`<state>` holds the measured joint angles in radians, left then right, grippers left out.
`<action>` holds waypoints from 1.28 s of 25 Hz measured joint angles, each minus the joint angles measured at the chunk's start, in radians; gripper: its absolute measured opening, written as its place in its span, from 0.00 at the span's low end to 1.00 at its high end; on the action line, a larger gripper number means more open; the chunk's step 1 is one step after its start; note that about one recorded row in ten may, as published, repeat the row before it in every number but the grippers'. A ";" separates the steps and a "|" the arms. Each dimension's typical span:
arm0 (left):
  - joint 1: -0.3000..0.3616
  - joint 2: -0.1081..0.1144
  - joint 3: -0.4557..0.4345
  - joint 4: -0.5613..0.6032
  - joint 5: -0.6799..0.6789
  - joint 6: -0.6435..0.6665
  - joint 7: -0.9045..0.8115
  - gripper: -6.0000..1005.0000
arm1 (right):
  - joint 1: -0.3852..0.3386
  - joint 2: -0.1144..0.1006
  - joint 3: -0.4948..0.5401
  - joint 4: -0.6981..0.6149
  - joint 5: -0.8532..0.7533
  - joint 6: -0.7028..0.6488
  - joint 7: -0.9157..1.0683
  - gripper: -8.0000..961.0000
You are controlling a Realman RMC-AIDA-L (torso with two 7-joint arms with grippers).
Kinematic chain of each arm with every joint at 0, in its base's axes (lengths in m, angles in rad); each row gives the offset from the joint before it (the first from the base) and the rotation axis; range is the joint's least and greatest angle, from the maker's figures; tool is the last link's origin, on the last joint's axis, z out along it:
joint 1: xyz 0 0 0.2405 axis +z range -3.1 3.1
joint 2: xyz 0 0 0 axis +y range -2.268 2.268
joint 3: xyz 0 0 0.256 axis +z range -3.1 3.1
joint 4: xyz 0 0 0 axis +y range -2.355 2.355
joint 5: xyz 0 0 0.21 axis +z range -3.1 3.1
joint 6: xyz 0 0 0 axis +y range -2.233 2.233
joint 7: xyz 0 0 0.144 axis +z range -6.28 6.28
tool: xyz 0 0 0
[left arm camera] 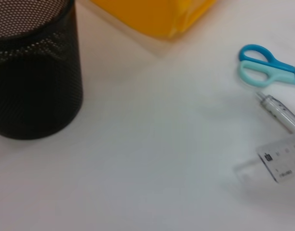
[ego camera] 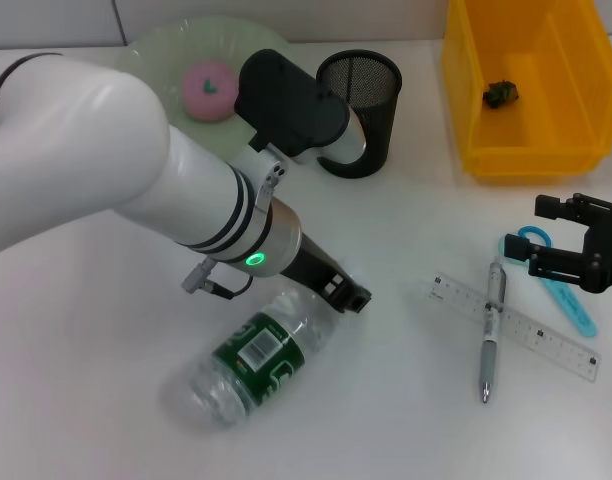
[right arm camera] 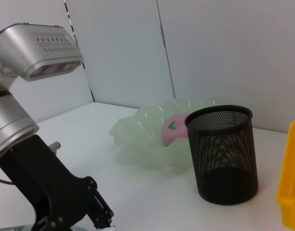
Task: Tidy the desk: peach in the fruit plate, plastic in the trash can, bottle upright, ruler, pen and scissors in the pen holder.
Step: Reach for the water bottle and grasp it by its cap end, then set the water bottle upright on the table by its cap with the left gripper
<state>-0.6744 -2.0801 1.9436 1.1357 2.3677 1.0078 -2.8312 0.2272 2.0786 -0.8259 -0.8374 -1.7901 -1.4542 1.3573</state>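
Note:
A clear bottle [ego camera: 251,355] with a green label lies on its side on the white table. My left gripper [ego camera: 344,293] is at its neck end, low over the table; it also shows in the right wrist view [right arm camera: 97,214]. The pink peach [ego camera: 209,88] sits in the pale green fruit plate [ego camera: 166,45]. The black mesh pen holder [ego camera: 358,100] stands beside the plate. The ruler [ego camera: 516,325], the pen [ego camera: 491,330] and the blue scissors [ego camera: 571,300] lie at the right. My right gripper [ego camera: 546,235] is open, just above the scissors' handles.
The yellow bin [ego camera: 526,90] at the back right holds a dark green plastic piece [ego camera: 501,93]. The left wrist view shows the pen holder [left arm camera: 36,72], the bin [left arm camera: 157,14], the scissors [left arm camera: 263,67], the pen [left arm camera: 282,113] and the ruler [left arm camera: 280,163].

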 joint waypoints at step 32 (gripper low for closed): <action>0.431 0.011 -0.680 0.264 -0.436 0.231 0.839 0.45 | 0.022 0.000 0.001 -0.010 0.002 -0.009 0.026 0.80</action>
<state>-0.2438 -2.0694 1.2641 1.3999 1.9322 1.2391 -1.9925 0.2495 2.0784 -0.8245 -0.8476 -1.7884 -1.4635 1.3831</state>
